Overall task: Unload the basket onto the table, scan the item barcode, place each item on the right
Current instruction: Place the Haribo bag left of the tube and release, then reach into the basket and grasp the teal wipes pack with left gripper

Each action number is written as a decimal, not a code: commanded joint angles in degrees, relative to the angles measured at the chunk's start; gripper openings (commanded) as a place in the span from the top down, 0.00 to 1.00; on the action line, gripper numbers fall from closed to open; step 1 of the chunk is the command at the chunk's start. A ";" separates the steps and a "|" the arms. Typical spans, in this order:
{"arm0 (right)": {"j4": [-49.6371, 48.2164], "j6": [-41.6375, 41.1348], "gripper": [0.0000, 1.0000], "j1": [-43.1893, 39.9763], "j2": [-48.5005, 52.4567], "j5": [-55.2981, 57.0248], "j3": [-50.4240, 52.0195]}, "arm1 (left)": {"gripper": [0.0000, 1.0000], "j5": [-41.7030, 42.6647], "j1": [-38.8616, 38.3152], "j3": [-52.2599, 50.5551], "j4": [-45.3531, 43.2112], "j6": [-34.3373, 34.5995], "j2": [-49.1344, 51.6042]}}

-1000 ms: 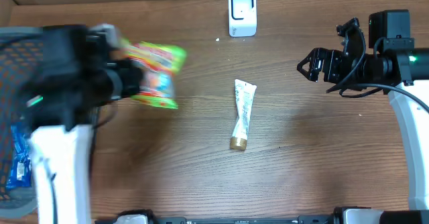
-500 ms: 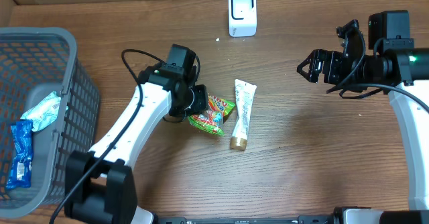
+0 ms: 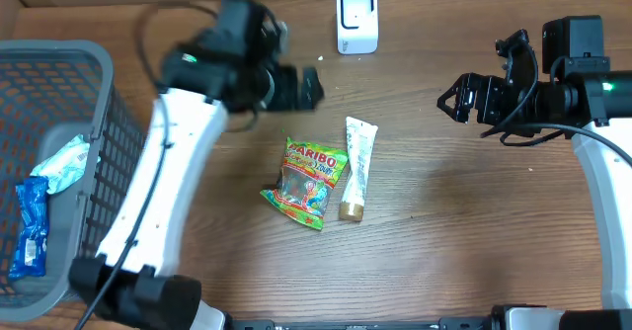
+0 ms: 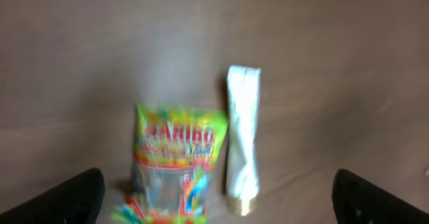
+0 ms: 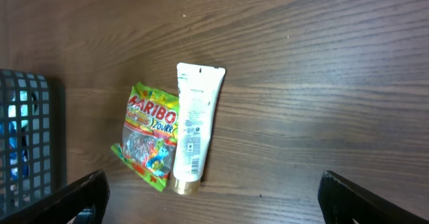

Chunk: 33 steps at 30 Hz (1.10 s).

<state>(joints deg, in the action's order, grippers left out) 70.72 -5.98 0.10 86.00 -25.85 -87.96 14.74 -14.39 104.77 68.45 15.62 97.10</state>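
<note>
Overhead view: your left gripper [image 3: 308, 85] and right gripper [image 3: 452, 98] gape wide, empty. Grip the candy bag [image 3: 304, 184] by its edge, barcode toward the scanner [image 3: 356, 19].

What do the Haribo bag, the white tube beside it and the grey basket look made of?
Haribo bag: thin glossy plastic film, judging by the crinkles and clear window.
White tube: soft plastic or laminate, satin; its end is crimped flat, the gold cap looks metallised.
Grey basket: matte grid walls, probably moulded plastic, though coated wire is possible.
</note>
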 commanded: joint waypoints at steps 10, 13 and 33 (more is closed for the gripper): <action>0.55 0.02 0.00 0.28 -0.35 0.31 -1.25 | 0.00 -23.17 24.22 28.85 22.38 9.14 -5.22; 0.52 0.02 0.00 0.28 -0.35 0.31 -1.25 | 0.00 -26.80 35.26 28.70 26.25 13.00 -5.60; 1.14 0.04 0.00 0.28 -0.35 0.31 -1.25 | 0.00 -26.91 51.87 -10.43 1.18 21.64 -5.49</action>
<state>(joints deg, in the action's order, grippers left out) 71.77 -5.98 0.10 86.00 -25.50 -87.96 -11.40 37.23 101.19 74.00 36.07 91.96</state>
